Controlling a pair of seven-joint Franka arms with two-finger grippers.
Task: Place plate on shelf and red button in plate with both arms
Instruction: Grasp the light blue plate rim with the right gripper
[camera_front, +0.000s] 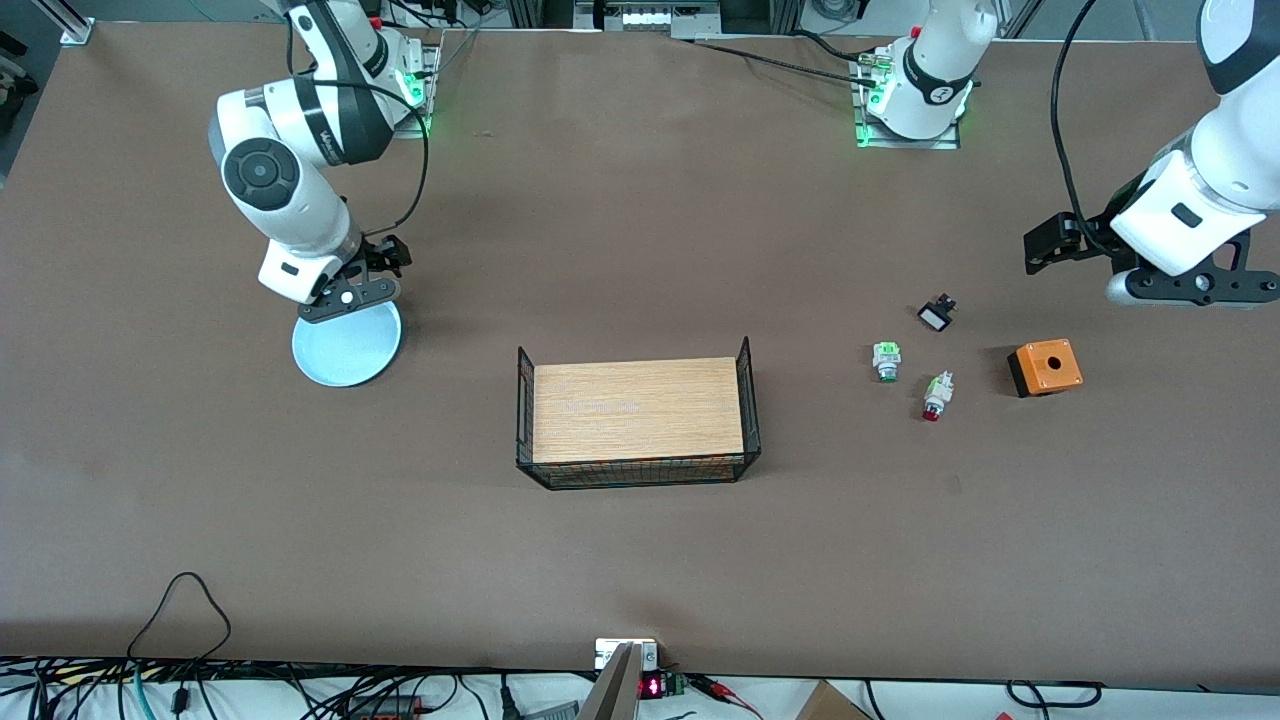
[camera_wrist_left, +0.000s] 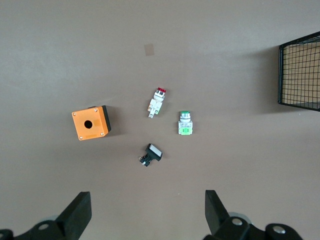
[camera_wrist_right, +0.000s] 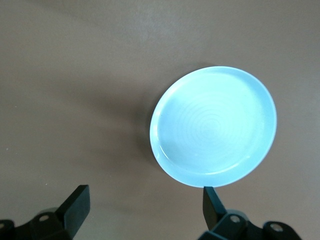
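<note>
Brown tabletop (camera_front: 640, 560), mostly bare around a wire basket (camera_front: 637, 478) with a wooden floor at mid-table. Toward the left arm's end: red button (camera_front: 936, 396) lying on its side, long axis slanted, red cap aimed toward the front camera; green button (camera_front: 886, 361) just beside it, black-and-white switch (camera_front: 936, 316) and orange box (camera_front: 1045, 367) near. Left gripper (camera_wrist_left: 145, 212) up in the air, fingers spread wide, holding nothing, the button cluster under its camera. Right gripper (camera_wrist_right: 142, 207) likewise spread and unloaded, well above the plate's rim. Plate (camera_front: 346, 345) flat on the table, open tabletop all around.
</note>
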